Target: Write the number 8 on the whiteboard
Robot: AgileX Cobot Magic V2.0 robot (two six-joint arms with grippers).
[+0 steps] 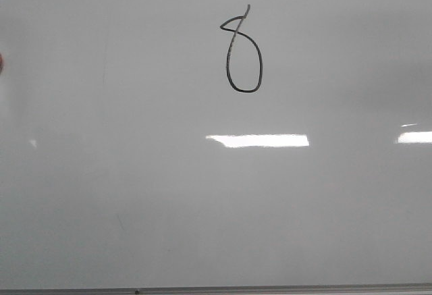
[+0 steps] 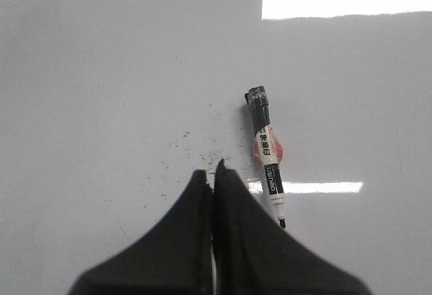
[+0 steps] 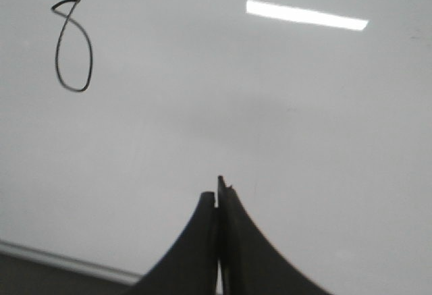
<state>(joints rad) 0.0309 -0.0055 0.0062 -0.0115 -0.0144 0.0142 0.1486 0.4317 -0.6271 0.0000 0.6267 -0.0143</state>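
Observation:
A thin black hand-drawn number 8 (image 1: 243, 55) stands on the glossy pale whiteboard (image 1: 135, 194), near the top centre of the front view. It also shows in the right wrist view (image 3: 73, 42). My left gripper (image 2: 212, 172) is shut and empty over the whiteboard (image 2: 101, 72). A marker pen (image 2: 268, 156) with a black cap end and a white body lies flat on the board just beside the left gripper's fingers, apart from them. My right gripper (image 3: 218, 188) is shut and empty above the whiteboard (image 3: 304, 140). Neither gripper shows in the front view.
Small black ink specks (image 2: 202, 150) dot the board ahead of the left gripper. Bright rectangular light reflections (image 1: 258, 140) lie across the board. The board's thin metal bottom edge (image 1: 216, 289) runs along the front, and it shows in the right wrist view (image 3: 61, 260).

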